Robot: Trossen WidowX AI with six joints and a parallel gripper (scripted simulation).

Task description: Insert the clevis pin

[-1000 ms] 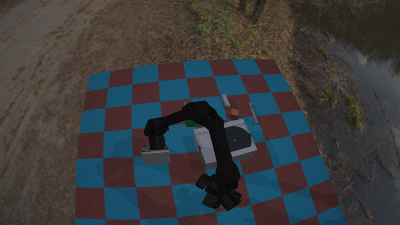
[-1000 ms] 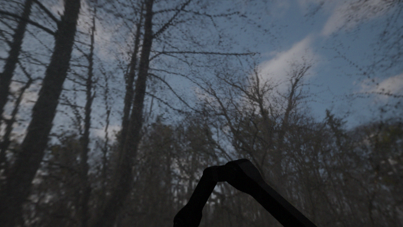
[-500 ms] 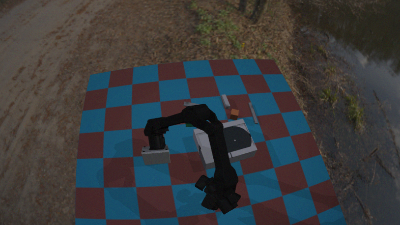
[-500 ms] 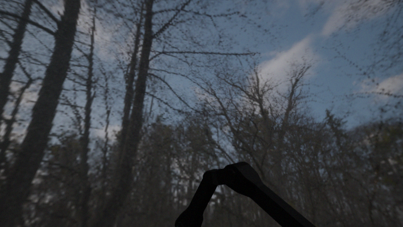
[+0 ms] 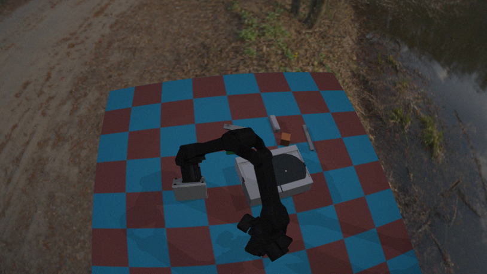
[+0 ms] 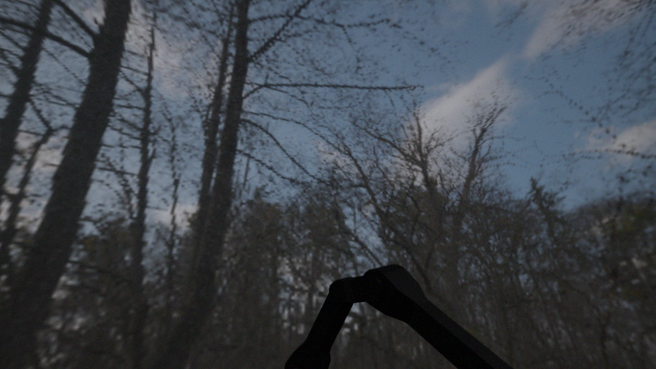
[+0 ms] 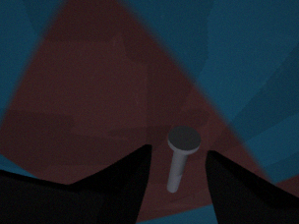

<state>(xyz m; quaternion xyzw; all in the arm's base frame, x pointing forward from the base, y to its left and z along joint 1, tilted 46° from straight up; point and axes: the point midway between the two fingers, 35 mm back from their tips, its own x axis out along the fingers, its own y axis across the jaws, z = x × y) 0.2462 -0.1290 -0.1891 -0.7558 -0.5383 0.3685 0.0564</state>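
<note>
- Desk (image 5: 146, 245) (image 7: 98, 74), cut off by the top view's lower edge.
- Black arm (image 5: 268, 183) (image 6: 394, 293), crossing above the tray (image 5: 249, 175) and masking its middle.
- Dark disc (image 5: 294, 167) inside the tray, left part hidden.
- Tool (image 5: 267, 243) (image 7: 179, 154), off the tray's near side, partly open, gripping nothing.
- Three pale bars (image 5: 274, 123) (image 5: 308, 137) (image 5: 232, 126), beyond the tray; one partly covered.
- Orange block (image 5: 285, 137), just behind the tray.
- Pin (image 7: 178, 167), outside the tray, seen between the fingertips; dim, its pose unclear.
</note>
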